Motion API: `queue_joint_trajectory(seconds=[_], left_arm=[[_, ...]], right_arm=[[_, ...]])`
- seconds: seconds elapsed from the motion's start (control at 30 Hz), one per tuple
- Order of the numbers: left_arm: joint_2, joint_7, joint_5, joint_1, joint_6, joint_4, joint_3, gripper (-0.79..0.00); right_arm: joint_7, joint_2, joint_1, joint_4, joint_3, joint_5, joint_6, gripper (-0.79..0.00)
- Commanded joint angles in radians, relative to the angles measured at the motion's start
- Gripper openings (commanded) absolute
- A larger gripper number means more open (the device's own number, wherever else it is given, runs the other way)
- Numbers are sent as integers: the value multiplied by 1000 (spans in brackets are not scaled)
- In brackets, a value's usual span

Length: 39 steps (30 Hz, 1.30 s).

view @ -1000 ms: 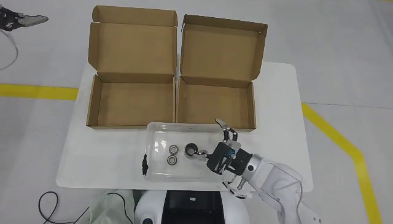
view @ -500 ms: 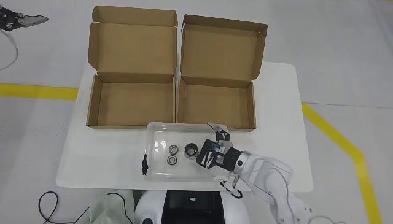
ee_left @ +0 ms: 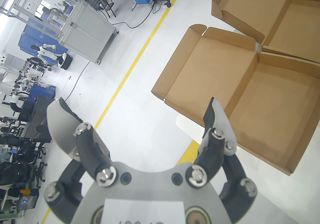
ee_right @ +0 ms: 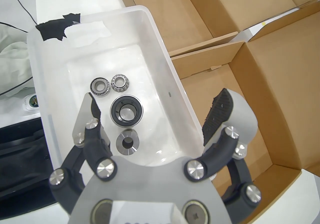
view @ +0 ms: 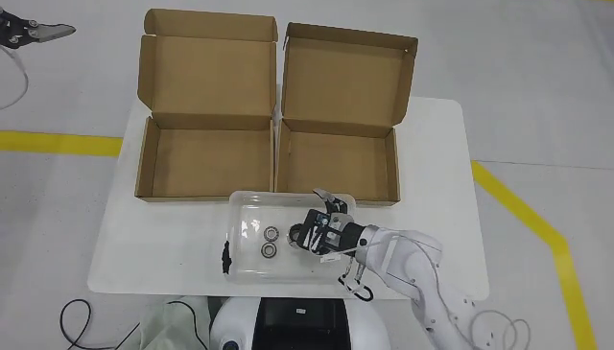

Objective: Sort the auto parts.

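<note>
Right gripper (ee_right: 156, 106) wide open, gripping nothing, over clear bin (ee_right: 160, 42) holding black bearing (ee_right: 127, 111); left gripper (ee_left: 136, 109) wide open, empty, above floor (ee_left: 140, 115) beside table (ee_left: 186, 126)

Two boxes and a bin on one table

The left box (view: 206, 163) and the right box (view: 336, 168) stand side by side on the table (view: 432, 158), and the bin (view: 235, 246) lies just before them. In the bin, two small bearings (ee_right: 100, 87) (ee_right: 120, 82) sit at the left, the big bearing (ee_right: 126, 111) right of them, and the ring (ee_right: 128, 141) further right, below the right gripper (ee_right: 156, 106).
</note>
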State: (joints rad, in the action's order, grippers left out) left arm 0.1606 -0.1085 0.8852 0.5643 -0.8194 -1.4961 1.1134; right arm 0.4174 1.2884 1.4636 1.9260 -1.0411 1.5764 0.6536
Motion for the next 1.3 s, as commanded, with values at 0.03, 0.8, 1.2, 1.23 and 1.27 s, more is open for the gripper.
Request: queue_joint_trajectory(seconds=[0.03, 0.8, 1.2, 1.23, 1.27], left_arm=[[0, 0, 0, 0, 0, 0, 0, 0], [0, 0, 0, 0, 0, 0, 0, 0], [0, 0, 0, 0, 0, 0, 0, 0], [0, 0, 0, 0, 0, 0, 0, 0], [0, 0, 0, 0, 0, 0, 0, 0]], right_arm=[[16, 0, -16, -4, 7, -5, 2, 0], [195, -5, -91, -90, 78, -126, 53, -145], [268, -4, -134, -146, 124, -170, 45, -120], [267, -4, -139, -153, 128, -171, 43, -123], [268, -4, -145, -161, 133, -173, 41, -126]])
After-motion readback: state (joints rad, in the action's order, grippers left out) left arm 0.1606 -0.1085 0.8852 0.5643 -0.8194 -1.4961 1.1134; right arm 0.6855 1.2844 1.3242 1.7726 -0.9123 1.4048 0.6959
